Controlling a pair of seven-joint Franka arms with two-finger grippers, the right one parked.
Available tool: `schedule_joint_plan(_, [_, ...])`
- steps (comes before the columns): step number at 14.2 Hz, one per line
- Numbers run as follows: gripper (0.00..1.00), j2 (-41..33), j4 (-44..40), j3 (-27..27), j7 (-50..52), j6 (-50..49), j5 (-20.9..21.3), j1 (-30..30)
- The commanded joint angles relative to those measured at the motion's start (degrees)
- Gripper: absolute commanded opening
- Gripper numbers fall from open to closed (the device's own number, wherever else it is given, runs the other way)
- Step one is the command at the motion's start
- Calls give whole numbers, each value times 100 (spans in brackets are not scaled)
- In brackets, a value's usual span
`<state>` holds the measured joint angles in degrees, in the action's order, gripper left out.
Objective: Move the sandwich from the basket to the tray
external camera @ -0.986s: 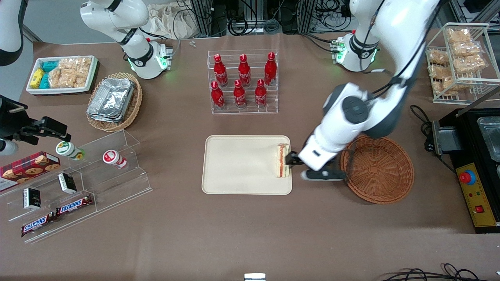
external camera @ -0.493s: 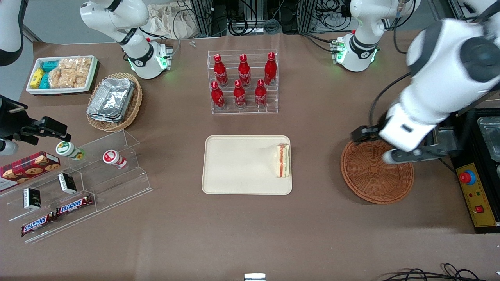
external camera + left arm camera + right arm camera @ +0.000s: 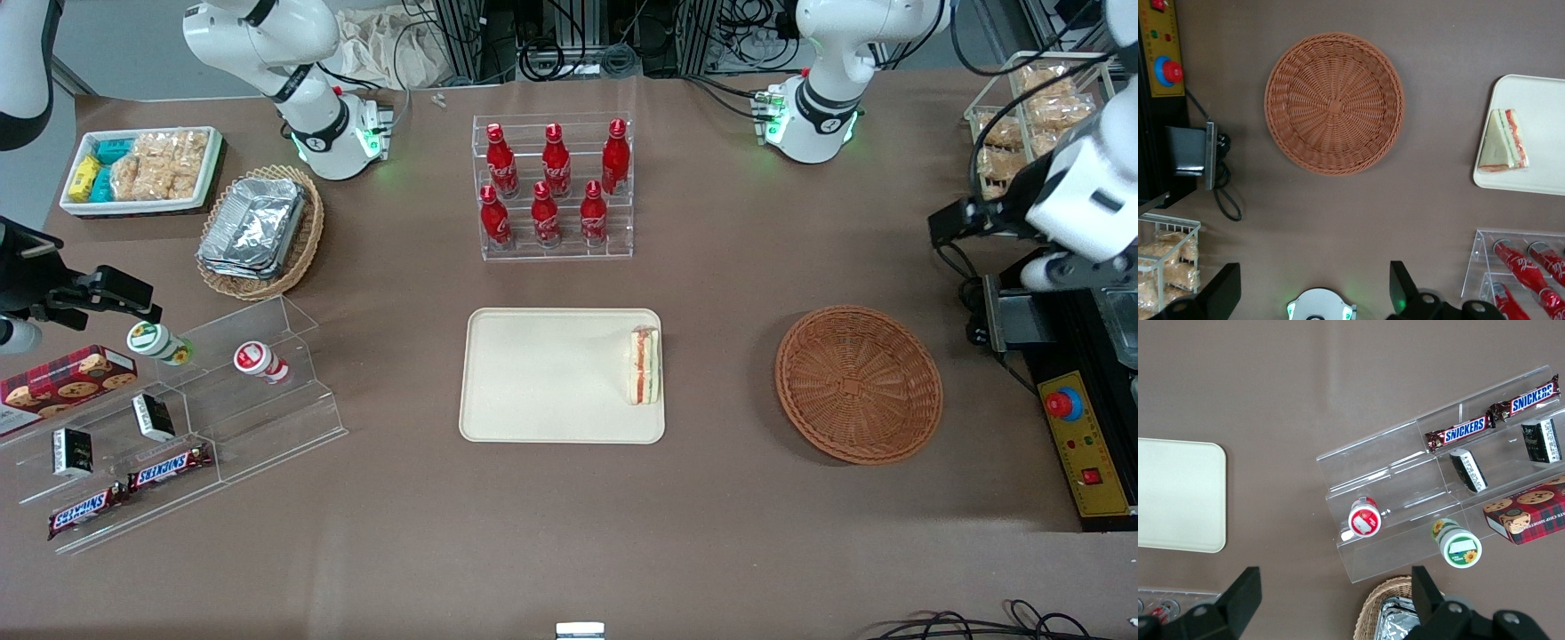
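The sandwich (image 3: 645, 365) lies on the cream tray (image 3: 533, 373), at the tray's edge nearest the basket, with its orange-pink filling showing. It also shows in the left wrist view (image 3: 1503, 141), on the tray's corner (image 3: 1538, 100). The reddish-brown wicker basket (image 3: 858, 384) sits empty beside the tray, toward the working arm's end, and also shows in the left wrist view (image 3: 1334, 103). The left arm's gripper (image 3: 1005, 249) is open and empty. It hangs high above the table's working-arm end, well apart from the basket, with its fingers (image 3: 1405, 293) wide apart.
A clear rack of red bottles (image 3: 553, 187) stands farther from the camera than the tray. A wire rack of snacks (image 3: 1040, 133) and a black appliance with a red button (image 3: 1080, 418) sit at the working arm's end. An acrylic snack stand (image 3: 178, 409), a foil-tray basket (image 3: 258, 231) and a white bin (image 3: 142, 169) lie toward the parked arm's end.
The gripper has left the sandwich on the tray, passed over the basket, and risen toward the working arm's end of the table. The sandwich has not moved.
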<state>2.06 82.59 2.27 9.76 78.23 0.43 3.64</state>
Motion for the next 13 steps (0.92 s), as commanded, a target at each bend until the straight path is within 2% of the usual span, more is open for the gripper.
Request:
schedule_joint_plan(1, [100, -601, 670, -289, -212, 61, -61, 181])
schedule_joint_plan(13, [100, -329, 557, -271, -203, 342, -52, 207])
